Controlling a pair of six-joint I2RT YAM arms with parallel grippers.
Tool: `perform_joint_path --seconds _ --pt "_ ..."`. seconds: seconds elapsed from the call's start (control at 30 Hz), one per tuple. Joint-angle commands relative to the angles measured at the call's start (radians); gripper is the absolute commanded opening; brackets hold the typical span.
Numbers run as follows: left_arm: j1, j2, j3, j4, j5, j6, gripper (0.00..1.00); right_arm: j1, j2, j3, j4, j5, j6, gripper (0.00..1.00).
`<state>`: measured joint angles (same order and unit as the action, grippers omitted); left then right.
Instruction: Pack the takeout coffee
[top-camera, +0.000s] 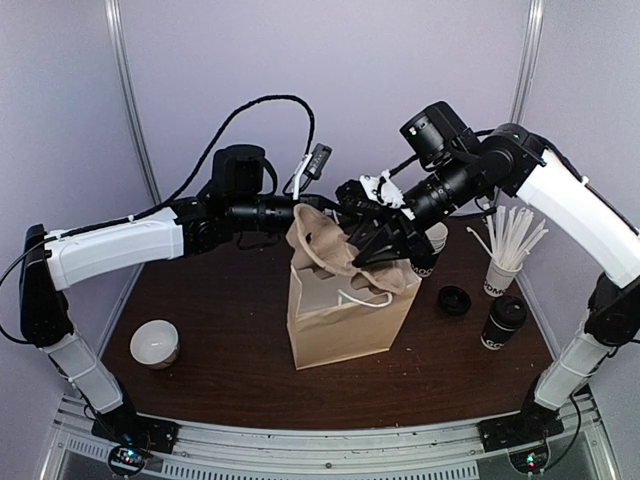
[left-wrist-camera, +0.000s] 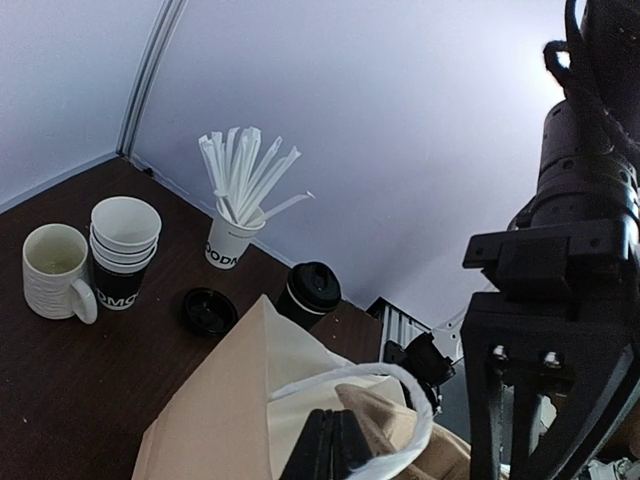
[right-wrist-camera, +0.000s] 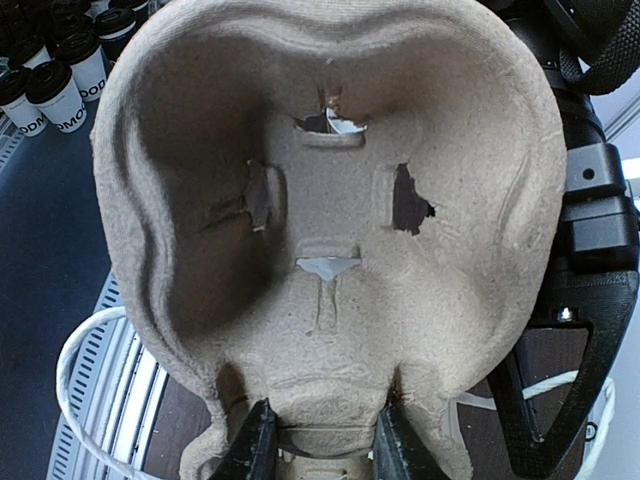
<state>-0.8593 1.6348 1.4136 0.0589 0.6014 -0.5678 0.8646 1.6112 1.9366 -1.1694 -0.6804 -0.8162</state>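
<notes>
White paper wall, black lower band with white lettering, black plastic lid: the takeout coffee (top-camera: 503, 322) stands upright and lidded on the table (top-camera: 240, 370), at 3 o'clock from the paper bag (top-camera: 340, 320) and well apart from it. Neither claw touches it.

Handling, as judged:
- The thin paper wall will dent under a hard squeeze.
- The fill level is not visible, so treat it as full, moderately heavy and liable to spill.
- The lid is probably only pressed on, so it is not a safe lifting point.
- The coated band may be slippery.
- Best hold is across the body, between lid rim and band, with moderate pressure and the cup kept vertical.

Surroundings:
- A loose black lid (top-camera: 455, 300) lies at 10 o'clock from the cup, nearby.
- The cup of white sticks (top-camera: 500, 270) stands at 12 o'clock, just beside it, and could be fouled on approach.

The right gripper (right-wrist-camera: 325, 445) is clamped on the edge of a moulded pulp carrier (right-wrist-camera: 330, 230), held over the bag's mouth. The left gripper (left-wrist-camera: 335, 450) has its jaws together at the bag's rim. Whether paper is pinched between them cannot be told.
</notes>
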Motion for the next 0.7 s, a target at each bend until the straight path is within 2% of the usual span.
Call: perform_joint_path --seconds 0.0,0.67 --pt "0.001 -0.023 0.033 0.034 0.031 -0.006 0.0 0.004 0.005 -0.004 0.03 -0.038 -0.023 0.26" --pt "0.006 -0.027 0.065 -0.037 0.039 0.043 0.0 -0.008 -0.022 -0.143 0.028 0.048 -0.093 0.23"
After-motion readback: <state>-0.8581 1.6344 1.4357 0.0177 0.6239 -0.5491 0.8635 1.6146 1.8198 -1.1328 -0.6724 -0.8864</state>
